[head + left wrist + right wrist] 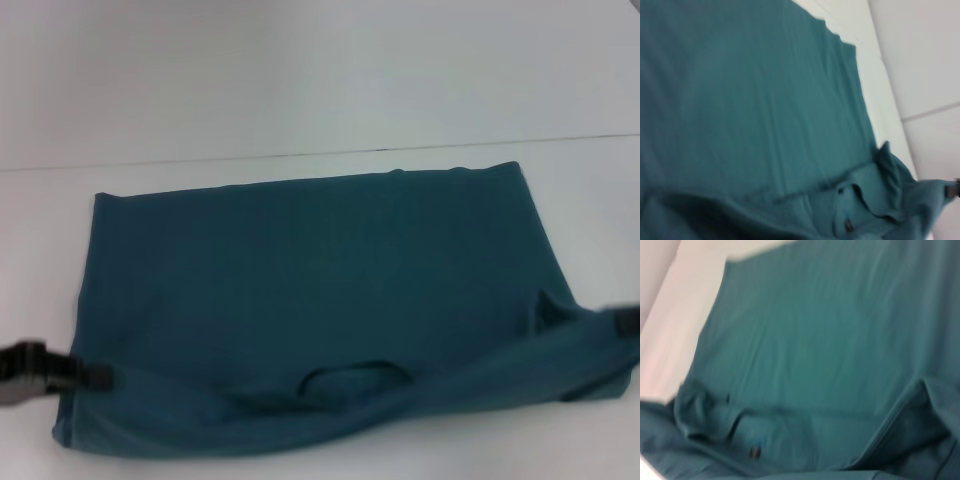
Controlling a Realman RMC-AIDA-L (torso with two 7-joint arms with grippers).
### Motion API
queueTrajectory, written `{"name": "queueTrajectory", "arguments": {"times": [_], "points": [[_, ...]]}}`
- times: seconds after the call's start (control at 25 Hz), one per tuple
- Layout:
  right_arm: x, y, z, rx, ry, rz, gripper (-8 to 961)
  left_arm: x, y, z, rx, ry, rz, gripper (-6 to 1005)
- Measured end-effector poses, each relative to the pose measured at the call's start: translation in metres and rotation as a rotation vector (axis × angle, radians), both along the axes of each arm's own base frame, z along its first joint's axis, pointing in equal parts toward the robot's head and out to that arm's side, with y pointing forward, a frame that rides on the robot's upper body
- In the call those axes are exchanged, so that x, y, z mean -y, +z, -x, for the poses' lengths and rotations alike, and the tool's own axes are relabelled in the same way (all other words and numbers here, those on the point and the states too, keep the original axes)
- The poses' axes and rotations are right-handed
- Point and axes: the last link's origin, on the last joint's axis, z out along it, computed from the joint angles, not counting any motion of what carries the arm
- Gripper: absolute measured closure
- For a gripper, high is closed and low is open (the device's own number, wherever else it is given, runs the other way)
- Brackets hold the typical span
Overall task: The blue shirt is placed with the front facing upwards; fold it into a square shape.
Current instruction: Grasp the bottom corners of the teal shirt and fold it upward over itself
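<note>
White table (300, 80) under blue shirt (320, 290), label (755, 453) unreadable.

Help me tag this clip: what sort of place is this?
Probably a bare test bench, not a home: a plain white table, one blue shirt spread on it, and a gripper at each near corner.

matt cloth blue shirt (320, 290) (soft), smooth table (300, 80)

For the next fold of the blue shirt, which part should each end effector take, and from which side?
Probably the two near corners of the blue shirt, each taken from its outer side. The left end effector and right end effector already sit at those ends. The near edge, with the collar, is lifted and bunched there, easier to pinch than the flat far edge.
</note>
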Motion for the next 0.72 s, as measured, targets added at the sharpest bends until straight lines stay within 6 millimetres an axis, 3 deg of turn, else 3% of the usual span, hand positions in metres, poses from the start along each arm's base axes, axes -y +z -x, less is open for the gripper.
{"name": "queueTrajectory", "arguments": {"times": [0.2,0.72], "points": [[-0.024,0.01,0.007,-0.016,-0.037,-0.126,815,-0.046,0.0,-0.025,-0.065,-0.001,-0.044,982],[-0.073,0.012,0.02,0.059,-0.07,-0.311,796,-0.109,-0.003,-0.055,-0.168,0.068,-0.192,962]]}}
